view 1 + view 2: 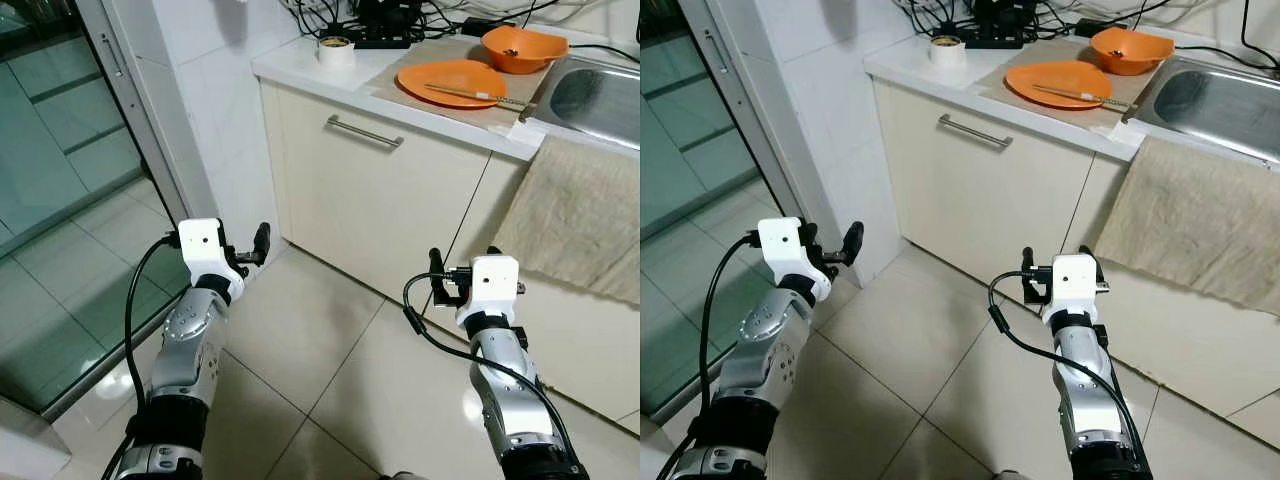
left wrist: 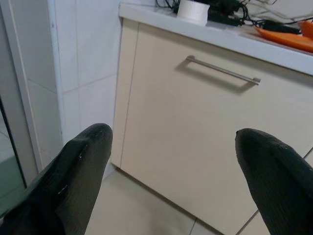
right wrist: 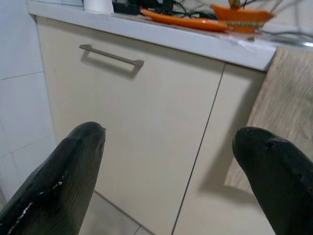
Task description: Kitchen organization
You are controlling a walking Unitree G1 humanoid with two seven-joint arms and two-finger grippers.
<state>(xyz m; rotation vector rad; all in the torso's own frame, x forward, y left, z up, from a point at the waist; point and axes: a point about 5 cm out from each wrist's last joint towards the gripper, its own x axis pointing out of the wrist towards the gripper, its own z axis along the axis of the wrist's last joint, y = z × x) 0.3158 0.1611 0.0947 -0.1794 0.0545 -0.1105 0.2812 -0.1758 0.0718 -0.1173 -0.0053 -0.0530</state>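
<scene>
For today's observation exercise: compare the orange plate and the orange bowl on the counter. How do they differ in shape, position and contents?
The orange plate is flat and shallow; the orange bowl is deep with raised sides. The plate lies nearer the counter's front edge, the bowl behind it, closer to the sink. A pair of chopsticks rests across the plate; the bowl's contents are too unclear to tell. Both are the same orange and sit on the same mat.

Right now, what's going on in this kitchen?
Nothing is being handled yet. The robot stands facing a cream cabinet, with its left tool and right tool both open and empty, held low in front of it above the tiled floor. On the counter above lie an orange plate with chopsticks, an orange bowl and a sink.
</scene>
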